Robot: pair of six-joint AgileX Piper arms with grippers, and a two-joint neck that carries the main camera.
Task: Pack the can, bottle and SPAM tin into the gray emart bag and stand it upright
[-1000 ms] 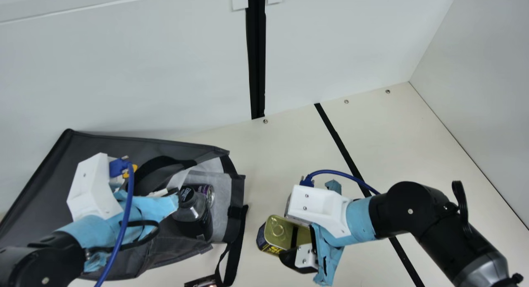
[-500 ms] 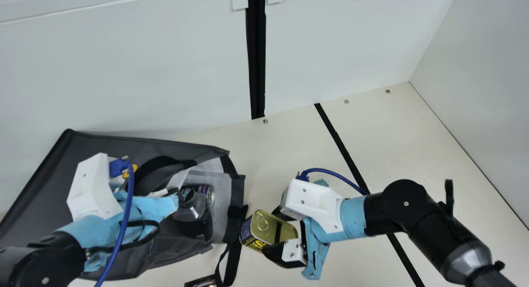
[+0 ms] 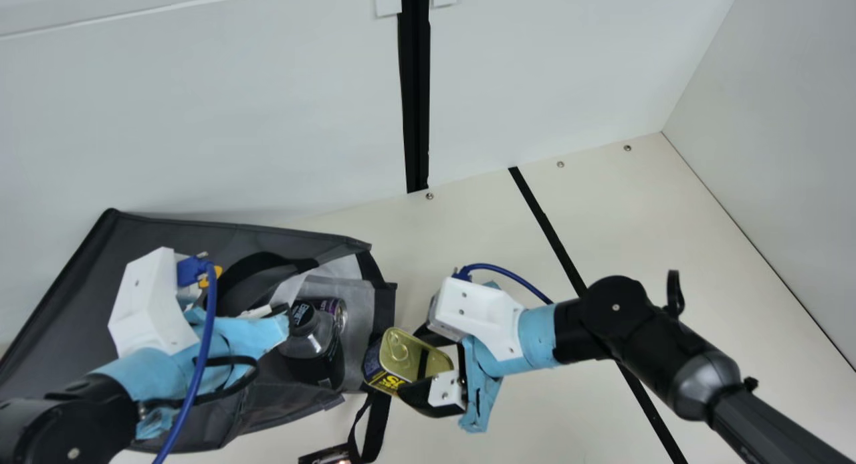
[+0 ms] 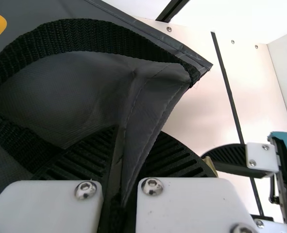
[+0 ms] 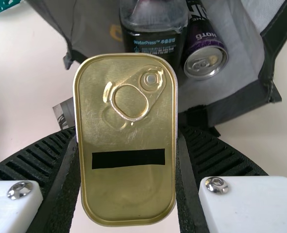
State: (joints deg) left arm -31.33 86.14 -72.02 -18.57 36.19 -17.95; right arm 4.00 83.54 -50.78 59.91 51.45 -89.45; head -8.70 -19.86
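At the cream tabletop (image 3: 602, 203), we hold the SPAM tin (image 3: 405, 352) just outside the mouth of the gray emart bag (image 3: 167, 230), the fingers of our right gripper (image 3: 411, 362) clasped on its two long sides. The golden lid, crossed by a black strip, shows its pull ring to our right wrist camera. Whether the tin touches the bag's edge, we cannot tell.

Our left gripper (image 3: 282, 310), at the other side of the opening, has its fingers clenched on a fold of the bag's gray fabric, just beside a looped black handle (image 3: 267, 260). The bag lies on its side, its pale lining open toward our right arm.

Inside, near the mouth, we have the black-capped bottle (image 3: 324, 357) and, beside it, the purple can (image 3: 334, 309). A second black strap (image 3: 378, 424) trails onto the tabletop, near a small dark item (image 3: 328, 456).
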